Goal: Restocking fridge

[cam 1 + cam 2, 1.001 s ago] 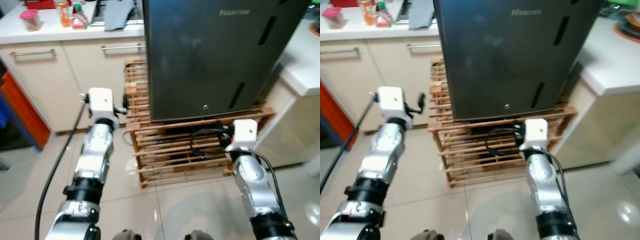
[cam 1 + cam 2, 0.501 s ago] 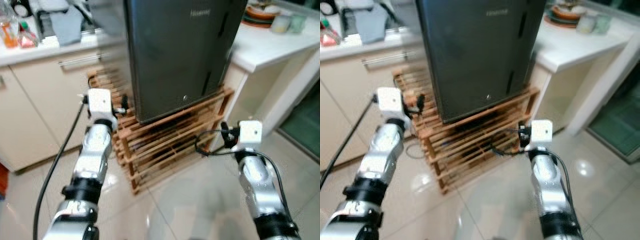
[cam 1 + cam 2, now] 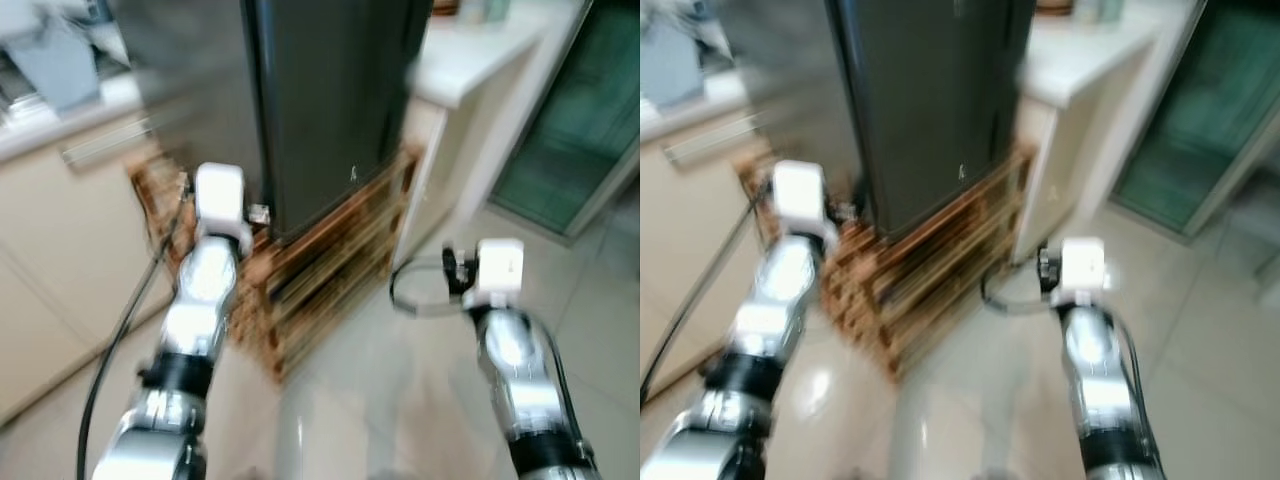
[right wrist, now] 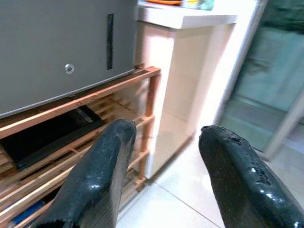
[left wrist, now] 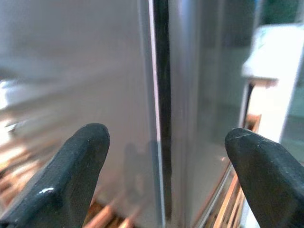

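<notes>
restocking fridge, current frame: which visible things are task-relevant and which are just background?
Task-relevant:
- fridge, dark, door shut, standing on a wooden rack
- left gripper, open, held near the fridge's front edge
- right gripper, open, empty, above the floor

Background:
- white counter beside the fridge
- cabinet with handle
- tiled floor

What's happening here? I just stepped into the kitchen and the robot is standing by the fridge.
The robot stands before the dark fridge, which sits shut on a wooden slatted rack. Both arms are raised and nothing is held. The left tool is open, facing the fridge's front edge. The right tool is open too, facing the rack's corner beside a white counter. The head views are blurred.
</notes>
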